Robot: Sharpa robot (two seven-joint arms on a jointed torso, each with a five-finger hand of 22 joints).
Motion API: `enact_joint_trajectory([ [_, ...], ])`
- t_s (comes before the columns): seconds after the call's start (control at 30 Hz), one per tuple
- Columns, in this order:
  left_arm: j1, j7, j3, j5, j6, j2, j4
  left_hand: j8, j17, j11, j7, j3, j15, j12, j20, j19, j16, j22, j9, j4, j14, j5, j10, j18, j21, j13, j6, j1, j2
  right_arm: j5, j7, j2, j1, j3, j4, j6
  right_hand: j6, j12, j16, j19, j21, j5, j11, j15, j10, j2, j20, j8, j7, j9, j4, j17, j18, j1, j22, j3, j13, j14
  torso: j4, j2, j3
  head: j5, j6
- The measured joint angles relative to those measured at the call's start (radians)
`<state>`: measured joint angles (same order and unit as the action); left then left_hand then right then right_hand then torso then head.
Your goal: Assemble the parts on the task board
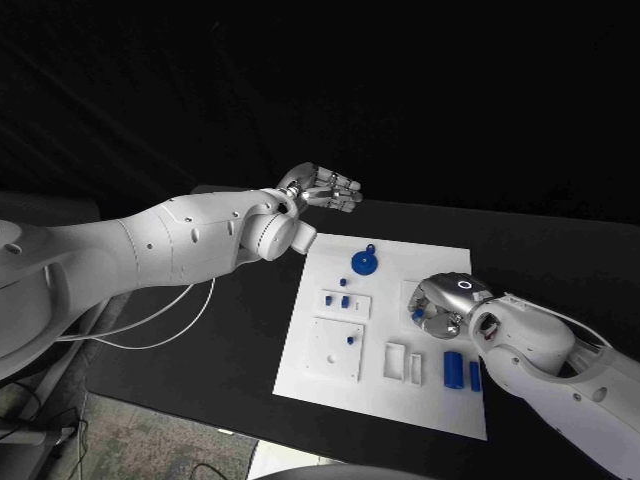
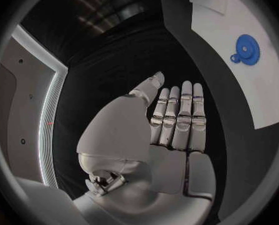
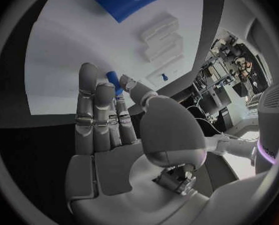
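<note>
Right hand [image 3: 114, 130] pinches a small blue cylindrical part [image 3: 113, 80] above the flat white task board [image 3: 64, 60].

A black table [image 1: 234, 330] carries the white task board [image 1: 407, 400], which lies flat at its middle.
</note>
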<state>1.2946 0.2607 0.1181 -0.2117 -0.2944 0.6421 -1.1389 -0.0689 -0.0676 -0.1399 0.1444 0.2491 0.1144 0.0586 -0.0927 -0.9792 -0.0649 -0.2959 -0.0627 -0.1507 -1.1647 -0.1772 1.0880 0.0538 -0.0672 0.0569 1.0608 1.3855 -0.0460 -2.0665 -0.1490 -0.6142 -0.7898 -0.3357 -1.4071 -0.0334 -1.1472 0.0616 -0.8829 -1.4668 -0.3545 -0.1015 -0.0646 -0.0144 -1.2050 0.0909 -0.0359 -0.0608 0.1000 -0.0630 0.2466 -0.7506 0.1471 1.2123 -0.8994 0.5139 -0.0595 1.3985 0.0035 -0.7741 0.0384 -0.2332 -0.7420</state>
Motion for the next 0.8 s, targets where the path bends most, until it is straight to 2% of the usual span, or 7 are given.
enact_joint_trajectory([
  [0.03, 0.0, 0.0, 0.0, 0.0, 0.0, 0.0, 0.0, 0.0, 0.0, 0.0, 0.0, 0.0, 0.0, 0.0, 0.0, 0.0, 0.0, 0.0, 0.0, 0.0, 0.0, 0.0, 0.0, 0.0, 0.0, 0.0, 0.0, 0.0, 0.0, -0.002, 0.0, 0.0, 0.0, 0.0, 0.0, 0.0, -0.002, 0.0, 0.0, 0.0, 0.0, 0.001, -0.003, 0.0, -0.003, 0.0, 0.0, 0.0, 0.002, 0.0, -0.001, 0.0, 0.0, 0.0, 0.0, 0.001, 0.0, 0.0, -0.0001, 0.0, 0.0, 0.0, 0.0],
  [0.23, 0.0, 0.0, 0.0, 0.0, 0.001, 0.0, 0.0, 0.0, 0.0, 0.0, 0.0, 0.0, 0.0, 0.0, -0.004, -0.004, 0.0, 0.006, 0.0, 0.0, 0.0, 0.0, 0.0, 0.0, 0.0, 0.0, 0.0, 0.0, 0.0, -0.012, 0.0, 0.001, 0.0, 0.001, -0.001, 0.001, -0.025, 0.0, 0.0, 0.0, -0.004, 0.014, 0.005, -0.007, -0.024, -0.013, -0.007, 0.0, -0.001, 0.0, 0.0, -0.004, -0.006, 0.005, -0.008, 0.032, 0.0, -0.001, -0.0002, 0.0, 0.0003, 0.0, -0.001],
  [0.33, 0.0, 0.0, 0.0, 0.0, 0.001, 0.0, 0.0, 0.0, 0.0, 0.0, 0.0, 0.0, 0.0, 0.0, -0.004, -0.004, 0.0, 0.006, 0.0, 0.0, 0.0, 0.0, 0.0, 0.0, 0.0, 0.0, 0.0, 0.0, 0.0, -0.017, 0.0, 0.001, 0.0, 0.001, -0.001, -0.001, -0.039, -0.001, 0.0, 0.0, -0.004, 0.033, 0.008, -0.007, -0.039, -0.022, -0.007, 0.002, -0.001, 0.0, 0.001, -0.005, -0.008, 0.013, -0.011, 0.048, 0.001, 0.0, -0.0002, 0.0, 0.0005, 0.0, -0.002],
  [0.43, 0.0, 0.0, 0.0, 0.0, 0.001, 0.0, 0.001, 0.0, 0.0, 0.0, 0.0, 0.0, 0.0, 0.0, -0.004, -0.004, 0.0, 0.006, 0.0, 0.0, 0.0, 0.0, 0.0, 0.0, 0.0, 0.0, 0.0, 0.0, 0.0, -0.022, 0.0, 0.002, 0.0, 0.001, -0.001, -0.005, -0.053, -0.006, 0.0, 0.001, -0.009, 0.036, 0.013, -0.018, -0.059, -0.032, -0.017, 0.003, -0.001, -0.001, 0.006, -0.007, -0.012, 0.021, -0.018, 0.073, 0.001, 0.0, -0.0001, 0.0, 0.0006, 0.0, -0.003],
  [0.6, 0.0, -0.001, 0.0, 0.0, 0.001, 0.0, 0.001, 0.0, 0.0, 0.0, 0.0, 0.0, 0.0, 0.0, -0.004, -0.004, 0.0, 0.006, 0.0, 0.0, 0.0, 0.0, 0.0, 0.0, 0.0, 0.0, 0.0, 0.0, 0.0, -0.033, -0.003, 0.003, 0.0, 0.001, -0.003, -0.021, -0.068, -0.009, 0.0, 0.0, -0.019, 0.047, 0.006, -0.023, -0.069, -0.038, -0.022, 0.002, -0.009, -0.004, 0.015, -0.013, -0.024, 0.021, -0.037, 0.119, 0.001, 0.006, -0.0001, 0.0, 0.0005, 0.0, -0.003],
  [0.8, 0.0, -0.001, 0.0, 0.0, 0.002, 0.0, 0.001, 0.0, 0.0, 0.0, 0.0, 0.0, 0.0, 0.0, -0.004, -0.004, 0.0, 0.006, 0.0, 0.0, 0.0, 0.0, 0.0, 0.0, 0.0, 0.0, 0.0, 0.0, 0.0, -0.042, -0.006, 0.001, 0.001, 0.002, -0.015, -0.046, -0.081, -0.004, 0.0, 0.002, -0.019, 0.047, 0.0, -0.028, -0.075, -0.04, -0.027, 0.0, -0.012, -0.005, 0.014, -0.015, -0.033, 0.024, -0.047, 0.121, -0.002, 0.01, -0.0001, 0.0, 0.0004, -0.003, -0.005],
])
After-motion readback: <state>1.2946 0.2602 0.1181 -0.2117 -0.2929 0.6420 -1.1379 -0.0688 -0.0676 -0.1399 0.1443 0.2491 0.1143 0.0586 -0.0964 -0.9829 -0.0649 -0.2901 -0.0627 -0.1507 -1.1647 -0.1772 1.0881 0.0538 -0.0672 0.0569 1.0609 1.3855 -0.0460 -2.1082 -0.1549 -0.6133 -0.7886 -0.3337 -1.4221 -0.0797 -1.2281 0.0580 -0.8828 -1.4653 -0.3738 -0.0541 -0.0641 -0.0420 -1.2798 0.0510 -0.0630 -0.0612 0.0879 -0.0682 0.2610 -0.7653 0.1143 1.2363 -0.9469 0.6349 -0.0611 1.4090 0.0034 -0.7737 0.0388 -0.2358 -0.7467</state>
